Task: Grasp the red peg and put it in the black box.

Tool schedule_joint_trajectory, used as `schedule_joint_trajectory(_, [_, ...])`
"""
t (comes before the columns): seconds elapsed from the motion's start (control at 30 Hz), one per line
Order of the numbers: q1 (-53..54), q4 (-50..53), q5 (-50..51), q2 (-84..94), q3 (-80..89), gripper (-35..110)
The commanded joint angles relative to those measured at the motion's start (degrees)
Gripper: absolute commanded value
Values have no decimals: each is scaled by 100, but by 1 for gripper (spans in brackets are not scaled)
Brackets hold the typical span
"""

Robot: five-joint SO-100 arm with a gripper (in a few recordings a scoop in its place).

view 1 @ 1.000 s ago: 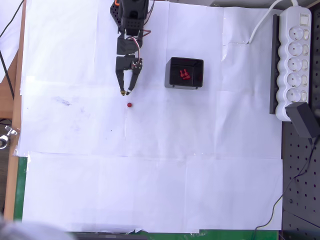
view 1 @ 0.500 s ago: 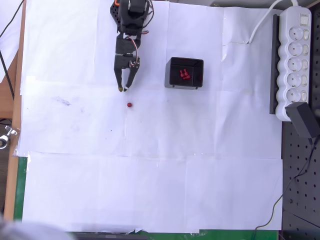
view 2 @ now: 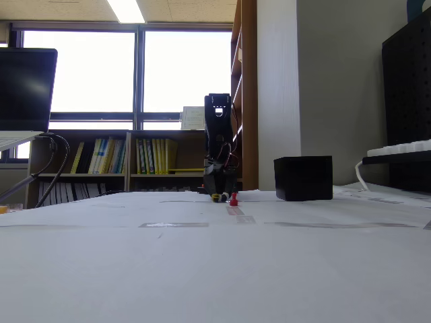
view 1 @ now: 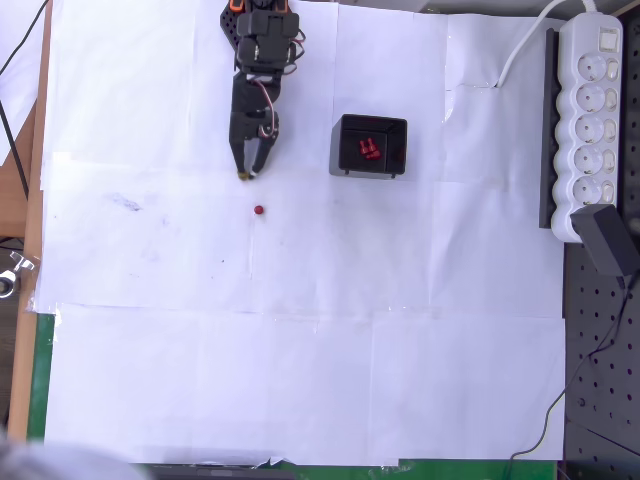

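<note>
Peg (view 2: 234, 199) upright, long axis vertical

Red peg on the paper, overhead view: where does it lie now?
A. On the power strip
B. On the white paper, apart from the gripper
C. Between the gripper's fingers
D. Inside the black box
B: the red peg sits alone on the paper, below the gripper tips.

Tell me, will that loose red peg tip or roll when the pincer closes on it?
The red peg stands upright on a narrow base in the fixed view, so an off-centre touch would probably topple it. It looks round from overhead, so it may then roll. Being tiny, it's likely very light.
</note>
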Motion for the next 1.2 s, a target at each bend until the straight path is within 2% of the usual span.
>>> schedule_joint_trajectory(0.0, [-35,44,-9,158,475,10])
schedule_joint_trajectory(0.03, [-26,53,-105,193,519,16])
schedule_joint_trajectory(0.17, [70,246,-606,193,422,19])
schedule_joint_trajectory(0.23, [79,413,-615,88,422,26])
schedule_joint_trajectory(0.4, [-35,606,-598,-202,167,28])
schedule_joint_trajectory(0.47, [-70,729,-598,-255,158,34])
schedule_joint_trajectory(0.63, [-149,773,-791,-211,272,34])
schedule_joint_trajectory(1.17, [-202,738,-545,492,1362,34])
